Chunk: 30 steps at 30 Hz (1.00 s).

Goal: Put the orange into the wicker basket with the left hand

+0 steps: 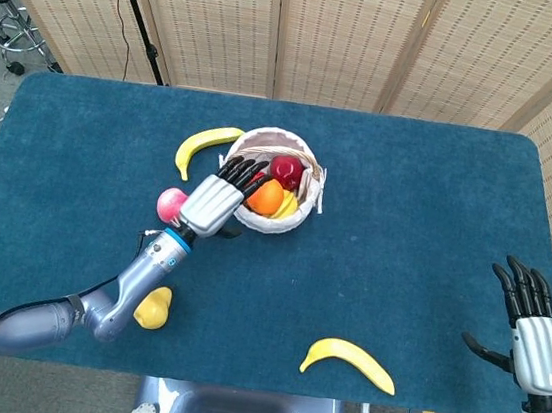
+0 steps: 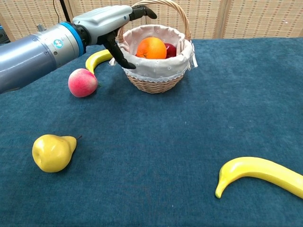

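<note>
One round orange (image 2: 151,48) lies inside the one cloth-lined wicker basket (image 2: 154,80), on a red apple (image 2: 170,49) and partly hidden yellow fruit. The left hand (image 2: 110,22) hovers beside the rim, fingers spread, empty, apart from the orange. Outside: two yellow bananas (image 2: 260,172), one pear (image 2: 52,152), one peach (image 2: 83,82). The right hand (image 1: 532,334) is spread, empty.

Woven wicker basket (image 2: 154,84) with cloth lining, dimpled orange (image 2: 151,48), matt napped tablecloth (image 2: 189,142).
</note>
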Each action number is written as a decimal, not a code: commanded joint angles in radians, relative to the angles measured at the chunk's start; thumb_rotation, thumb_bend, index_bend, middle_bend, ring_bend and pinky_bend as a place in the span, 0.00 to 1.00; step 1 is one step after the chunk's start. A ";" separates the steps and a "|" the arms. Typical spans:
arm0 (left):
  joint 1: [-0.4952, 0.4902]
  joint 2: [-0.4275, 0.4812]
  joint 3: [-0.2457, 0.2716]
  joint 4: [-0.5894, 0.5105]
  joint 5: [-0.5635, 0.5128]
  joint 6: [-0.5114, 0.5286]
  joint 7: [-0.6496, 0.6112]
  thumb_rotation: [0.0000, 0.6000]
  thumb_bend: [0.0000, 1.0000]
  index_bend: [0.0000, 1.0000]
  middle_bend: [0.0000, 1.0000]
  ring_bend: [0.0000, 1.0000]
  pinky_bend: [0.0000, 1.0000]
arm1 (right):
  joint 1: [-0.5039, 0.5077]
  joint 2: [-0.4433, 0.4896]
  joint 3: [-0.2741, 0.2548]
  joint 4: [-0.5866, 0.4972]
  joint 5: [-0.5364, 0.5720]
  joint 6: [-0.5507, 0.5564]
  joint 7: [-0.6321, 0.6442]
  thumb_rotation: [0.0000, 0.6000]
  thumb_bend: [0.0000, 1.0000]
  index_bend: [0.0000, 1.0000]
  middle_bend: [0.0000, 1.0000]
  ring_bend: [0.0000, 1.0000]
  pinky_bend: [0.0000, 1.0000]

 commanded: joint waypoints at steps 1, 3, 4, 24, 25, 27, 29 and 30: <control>0.032 0.051 0.016 -0.081 -0.027 0.032 0.058 1.00 0.13 0.10 0.00 0.00 0.00 | 0.001 -0.001 0.000 0.001 0.002 -0.003 0.002 1.00 0.00 0.00 0.00 0.00 0.00; 0.050 0.073 0.019 -0.127 -0.047 0.047 0.081 1.00 0.13 0.10 0.00 0.00 0.00 | 0.002 -0.001 0.000 0.001 0.003 -0.006 0.003 1.00 0.00 0.00 0.00 0.00 0.00; 0.061 0.089 0.022 -0.158 -0.060 0.057 0.097 1.00 0.13 0.10 0.00 0.00 0.00 | 0.002 -0.001 -0.001 0.002 0.003 -0.007 0.003 1.00 0.00 0.00 0.00 0.00 0.00; 0.423 0.476 0.228 -0.618 0.026 0.379 0.043 1.00 0.13 0.08 0.00 0.00 0.00 | 0.007 -0.002 -0.004 -0.002 0.001 -0.018 0.010 1.00 0.00 0.01 0.00 0.00 0.00; 0.446 0.489 0.241 -0.618 0.029 0.398 0.028 1.00 0.13 0.08 0.00 0.00 0.00 | 0.008 -0.002 -0.004 -0.002 0.003 -0.020 0.011 1.00 0.00 0.01 0.00 0.00 0.00; 0.487 0.506 0.264 -0.609 0.040 0.430 -0.012 1.00 0.13 0.08 0.00 0.00 0.00 | 0.011 -0.004 -0.004 0.000 0.007 -0.028 0.014 1.00 0.00 0.01 0.00 0.00 0.00; 0.520 0.511 0.280 -0.589 0.050 0.459 -0.042 1.00 0.13 0.07 0.00 0.00 0.00 | 0.014 -0.006 -0.004 0.003 0.010 -0.036 0.014 1.00 0.00 0.01 0.00 0.00 0.00; 0.536 0.511 0.289 -0.577 0.058 0.472 -0.055 1.00 0.13 0.07 0.00 0.00 0.00 | 0.016 -0.007 -0.004 0.004 0.011 -0.040 0.014 1.00 0.00 0.01 0.00 0.00 0.00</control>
